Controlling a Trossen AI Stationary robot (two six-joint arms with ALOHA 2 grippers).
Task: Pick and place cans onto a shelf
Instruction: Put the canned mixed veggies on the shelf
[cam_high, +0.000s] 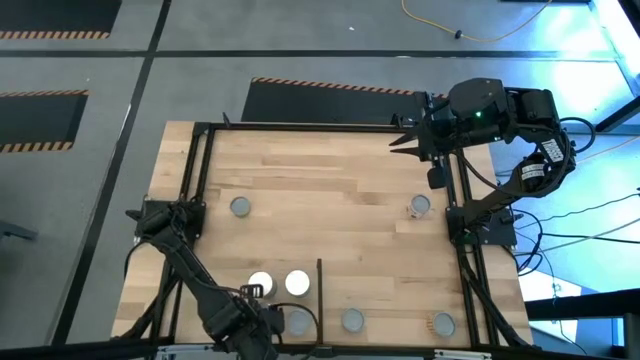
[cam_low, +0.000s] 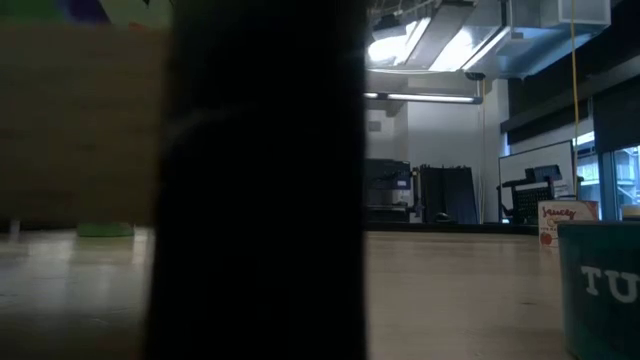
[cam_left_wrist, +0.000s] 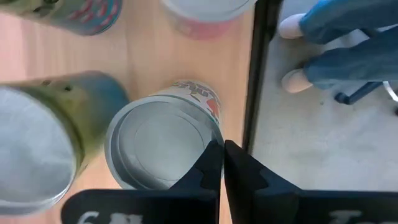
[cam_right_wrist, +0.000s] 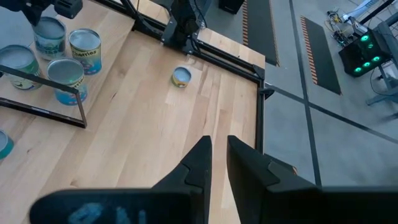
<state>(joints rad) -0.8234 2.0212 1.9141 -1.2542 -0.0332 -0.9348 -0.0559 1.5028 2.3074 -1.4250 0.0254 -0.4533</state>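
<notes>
My left gripper (cam_left_wrist: 222, 155) is shut and points down at the near edge of the table, its tips over the rim of a grey-topped can (cam_left_wrist: 158, 149) (cam_high: 298, 322). That can stands upright on the shelf beside the black frame bar (cam_left_wrist: 260, 68). More cans stand close around it (cam_left_wrist: 37, 143) (cam_left_wrist: 205, 9). Two white-topped cans (cam_high: 260, 285) (cam_high: 297, 283) stand left of the shelf's divider bar (cam_high: 319, 285). My right gripper (cam_right_wrist: 216, 146) hangs high over the far right corner, a narrow gap between its fingers and nothing in it. My left gripper's shut fingertips (cam_left_wrist: 214, 158) come from above over the can's rim (cam_left_wrist: 208, 134), on the side next to the frame bar. I cannot tell whether they touch it. The can stands upright on the board.
Single cans stand on the open tabletop at mid left (cam_high: 240, 207) and mid right (cam_high: 418, 206). Two more stand along the near edge (cam_high: 352, 320) (cam_high: 443, 323). A person's shoes (cam_left_wrist: 292, 28) show on the floor past the near edge. A dark shape (cam_low: 260, 180) blocks the low view beside a teal can (cam_low: 600, 290).
</notes>
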